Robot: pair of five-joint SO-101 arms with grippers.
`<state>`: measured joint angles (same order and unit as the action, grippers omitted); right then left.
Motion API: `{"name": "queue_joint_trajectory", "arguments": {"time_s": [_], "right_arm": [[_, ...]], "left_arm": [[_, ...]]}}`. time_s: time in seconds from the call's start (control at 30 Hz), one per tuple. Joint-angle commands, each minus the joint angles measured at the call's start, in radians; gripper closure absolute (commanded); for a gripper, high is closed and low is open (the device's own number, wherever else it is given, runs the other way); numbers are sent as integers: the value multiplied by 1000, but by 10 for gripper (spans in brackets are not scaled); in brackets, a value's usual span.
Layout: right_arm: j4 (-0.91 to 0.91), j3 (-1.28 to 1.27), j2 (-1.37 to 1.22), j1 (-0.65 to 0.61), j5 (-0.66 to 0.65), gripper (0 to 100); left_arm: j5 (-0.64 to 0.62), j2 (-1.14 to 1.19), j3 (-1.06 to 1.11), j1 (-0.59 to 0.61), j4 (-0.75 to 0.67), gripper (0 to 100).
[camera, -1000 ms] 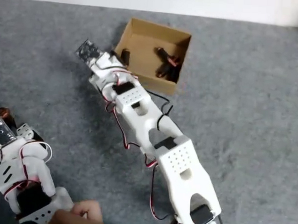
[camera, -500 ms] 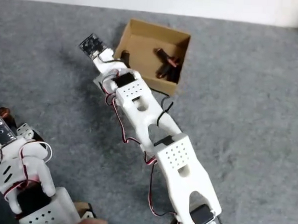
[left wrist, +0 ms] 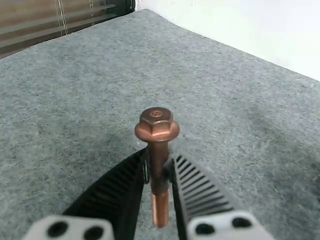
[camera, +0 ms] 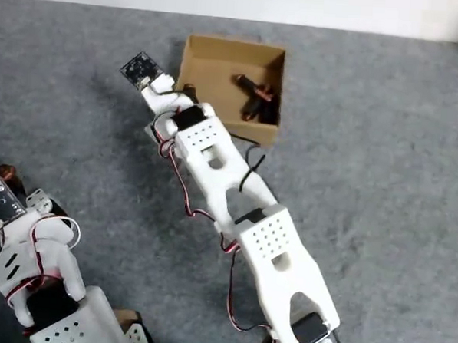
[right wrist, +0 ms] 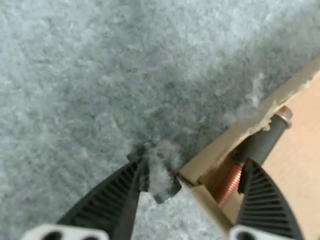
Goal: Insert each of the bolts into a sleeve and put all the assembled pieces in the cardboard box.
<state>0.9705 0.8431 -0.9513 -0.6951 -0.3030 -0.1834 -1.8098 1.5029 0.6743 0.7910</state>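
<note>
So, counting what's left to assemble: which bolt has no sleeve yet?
The bolt gripped by the left gripper: bare copper, while those in the cardboard box wear dark sleeves.

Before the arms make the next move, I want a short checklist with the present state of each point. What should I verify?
1. Left claw holds the copper hex-head bolt: ok, shut on the shank, head up.
2. Right claw is open: ok, fingers apart.
3. Right claw is free of the brown cardboard box: not ok, its fingers straddle the box wall.
4. Dark sleeve with copper bolt inside is within the box: ok, beside the wall.
5. That piece lies flat on the box floor: cannot tell.
6. Other assembled pieces are in the box: ok.
</note>
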Motion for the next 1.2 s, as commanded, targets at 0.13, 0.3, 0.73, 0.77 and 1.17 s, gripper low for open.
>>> {"name": "queue_joint_trajectory", "arguments": {"time_s": [0.13, 0.3, 0.73, 0.77, 1.17], "right_arm": [[31, 10, 27, -54, 14, 746], [91, 18, 36, -58, 14, 746], [114, 219, 48, -88, -44, 745], [130, 219, 48, -88, -46, 745], [343, 320, 53, -128, -41, 745]], "left_arm": [[-8, -16, -36, 7, -34, 994], [-6, -16, -36, 7, -34, 994], [-6, -16, -35, -1, -34, 994], [-3, -16, -35, -13, -34, 994], [-2, -16, -35, -36, -32, 994]]}}
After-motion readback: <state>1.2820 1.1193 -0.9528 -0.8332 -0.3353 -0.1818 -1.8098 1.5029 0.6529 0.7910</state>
